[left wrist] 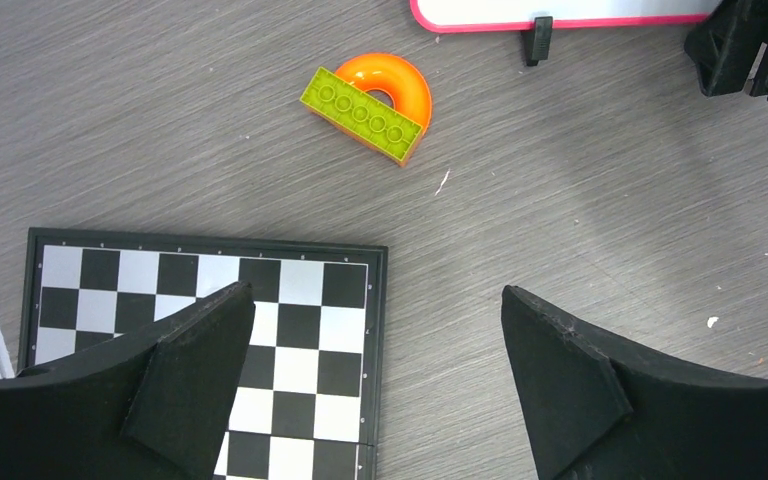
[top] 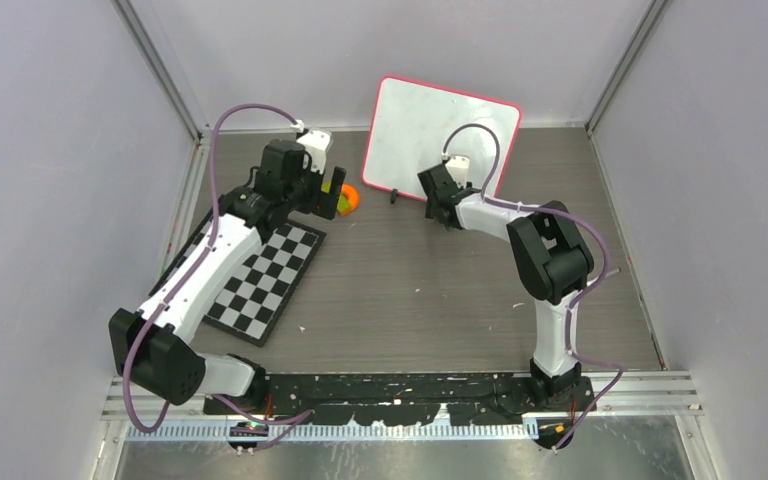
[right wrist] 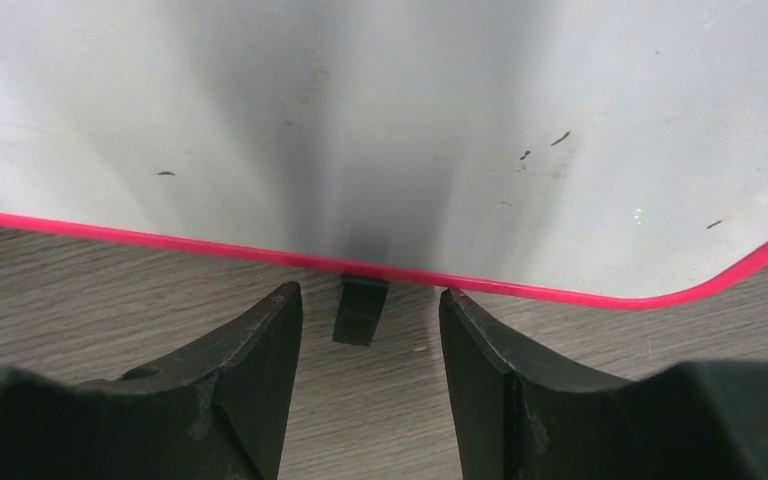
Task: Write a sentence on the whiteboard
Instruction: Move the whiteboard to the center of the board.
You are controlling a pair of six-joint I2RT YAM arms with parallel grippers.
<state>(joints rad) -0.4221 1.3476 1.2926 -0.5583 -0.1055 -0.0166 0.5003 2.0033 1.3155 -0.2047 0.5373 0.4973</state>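
While the right pincer (right wrist: 368,300) sits at the lower rim of the whiteboard (top: 430,125), its jaws stand partly open and hold nothing. In the right wrist view, one black clip foot (right wrist: 360,312) lies in the gap between the two fingers, with clearance on both sides. The fingertips (right wrist: 282,300) are just beside the pink-red rim; whether they touch it cannot be told.

The left pincer (left wrist: 377,292) is spread wide and also empty. It hangs above the table (left wrist: 580,200), its 9 o'clock finger over a corner of the checkerboard (left wrist: 300,320). A green brick (left wrist: 363,113) lies across an orange ring (left wrist: 405,85) at 12 o'clock in that view, well apart from the fingers.

Whiteboard position, top view:
- Location: far end of the table, at 12 o'clock, with the left pincer off its 9 o'clock side.
- Attitude: propped on its clip feet, leaning back, top edge toward 12 o'clock.
- Long axis: runs from 9 o'clock to 3 o'clock, the 3 o'clock end slightly lower in the view.
- Face: turned toward 6 o'clock, toward the arm bases.
- Surface: a few small dark specks show near the lower edge, mostly toward 3 o'clock in the right wrist view.
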